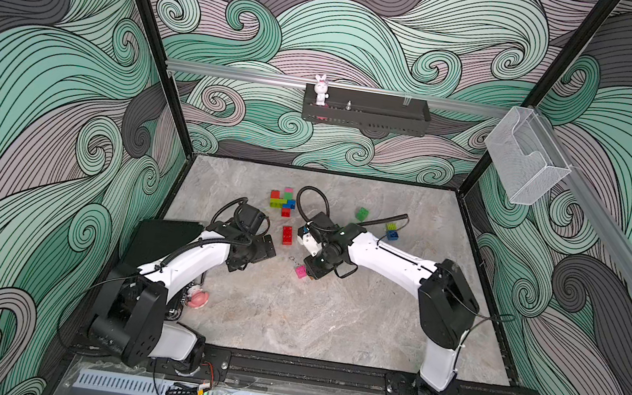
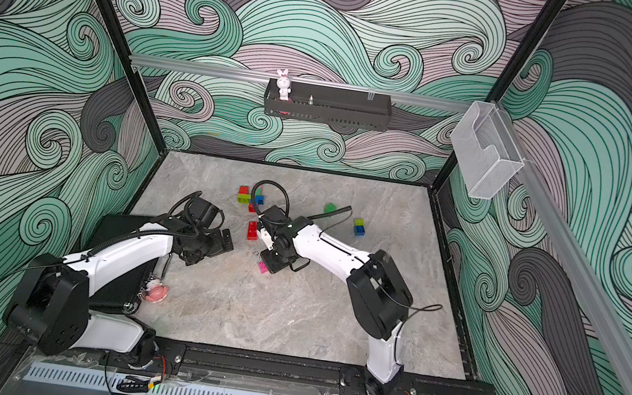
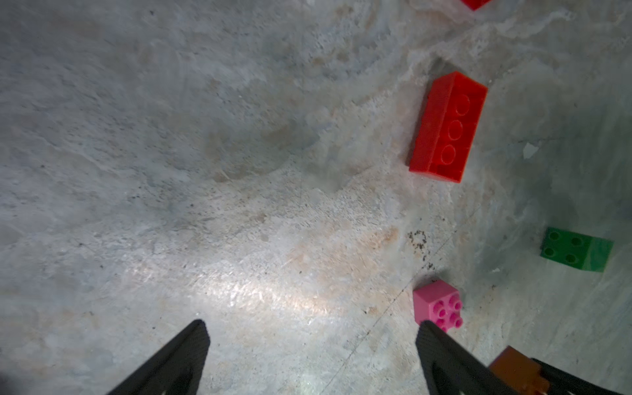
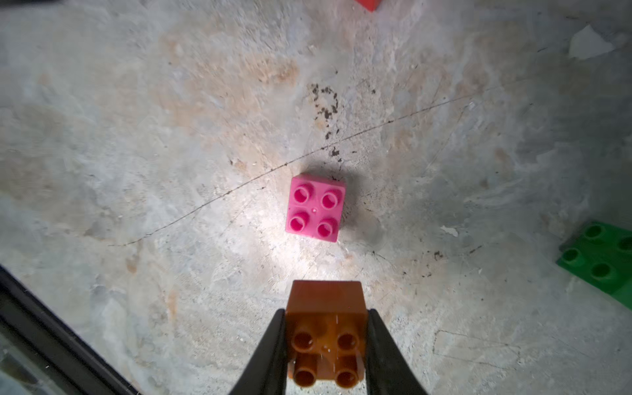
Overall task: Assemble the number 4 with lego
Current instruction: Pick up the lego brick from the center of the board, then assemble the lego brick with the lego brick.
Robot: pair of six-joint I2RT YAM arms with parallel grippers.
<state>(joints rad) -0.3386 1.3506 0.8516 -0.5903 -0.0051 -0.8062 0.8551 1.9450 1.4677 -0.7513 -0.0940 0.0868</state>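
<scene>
Right hand [image 4: 326,313] pinching orange four-stud plastic brick [image 4: 326,337] beside pink four-stud plastic brick [image 4: 315,208]; likely needing squared studs, straight press. Left hand [image 3: 311,323] spread.

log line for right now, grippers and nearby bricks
left gripper: open, empty | right gripper: shut on orange brick | pink brick: on table, studs up | red brick: loose on table

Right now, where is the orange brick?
The orange brick is clamped in the right pincer, shown in the right wrist view, close beside the pink brick near the middle of the table.
</scene>
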